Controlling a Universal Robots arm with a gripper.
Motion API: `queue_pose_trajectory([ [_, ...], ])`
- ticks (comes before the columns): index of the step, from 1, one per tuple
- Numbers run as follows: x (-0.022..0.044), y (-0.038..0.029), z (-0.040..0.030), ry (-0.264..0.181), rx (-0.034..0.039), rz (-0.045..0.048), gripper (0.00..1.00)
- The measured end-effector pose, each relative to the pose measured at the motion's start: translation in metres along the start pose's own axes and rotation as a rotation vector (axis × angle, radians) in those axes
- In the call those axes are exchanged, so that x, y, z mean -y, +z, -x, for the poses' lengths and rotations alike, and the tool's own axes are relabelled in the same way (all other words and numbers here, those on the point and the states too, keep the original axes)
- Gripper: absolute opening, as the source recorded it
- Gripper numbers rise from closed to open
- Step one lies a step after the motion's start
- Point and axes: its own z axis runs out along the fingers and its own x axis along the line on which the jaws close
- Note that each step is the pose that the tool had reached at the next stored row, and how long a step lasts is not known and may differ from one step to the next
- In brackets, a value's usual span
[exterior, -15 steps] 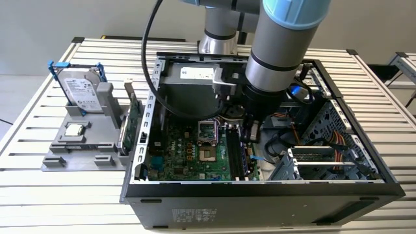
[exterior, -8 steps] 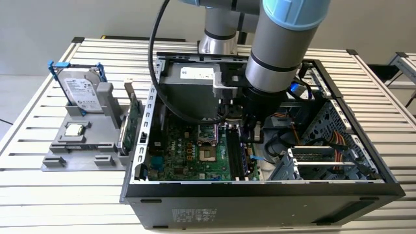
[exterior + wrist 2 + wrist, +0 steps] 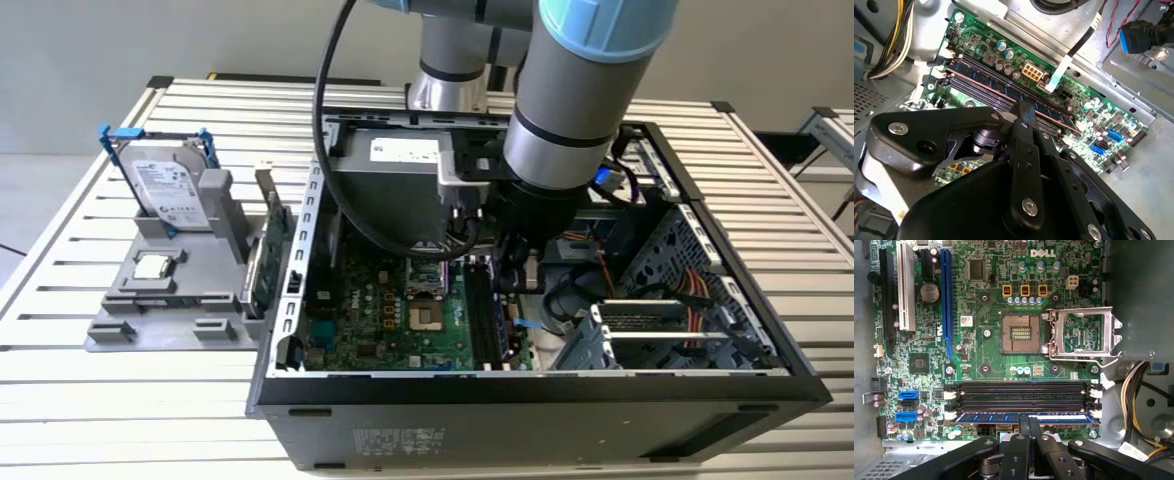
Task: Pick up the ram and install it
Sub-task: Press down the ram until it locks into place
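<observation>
Ram sits in the lowest memory slot of the motherboard, low in the first wrist view, running from left to right. Just below its middle, the gripper has both fingers pressed together, touching the stick's edge.

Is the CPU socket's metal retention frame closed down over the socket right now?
No. In the first wrist view the metal frame is swung open beside the CPU socket, whose contact field lies bare.
</observation>
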Motion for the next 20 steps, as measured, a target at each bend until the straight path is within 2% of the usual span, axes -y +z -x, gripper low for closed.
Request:
queue_pose_trajectory([
  [8,-0.0001,0.0139,-0.0001,0.000,-0.0006,0.0002,0.00],
  [15,0.0000,0.0158,0.0000,0.000,-0.0004,0.0001,0.00],
  [20,0.0000,0.0209,-0.0002,0.000,-0.0027,0.0006,0.00],
])
